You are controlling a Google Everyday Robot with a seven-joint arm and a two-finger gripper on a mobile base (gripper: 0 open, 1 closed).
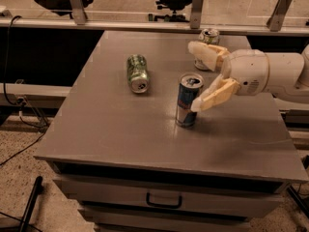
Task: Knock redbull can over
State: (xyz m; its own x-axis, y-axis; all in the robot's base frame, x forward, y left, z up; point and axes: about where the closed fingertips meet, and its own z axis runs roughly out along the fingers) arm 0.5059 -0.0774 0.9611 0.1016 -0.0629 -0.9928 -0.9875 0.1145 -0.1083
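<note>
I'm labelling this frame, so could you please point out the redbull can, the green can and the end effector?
redbull can [185, 106]: camera view, blue body.
green can [136, 71]: camera view, side of lying can.
end effector [193, 77]: camera view, midway between open fingertips, at the redbull can's top.
</note>
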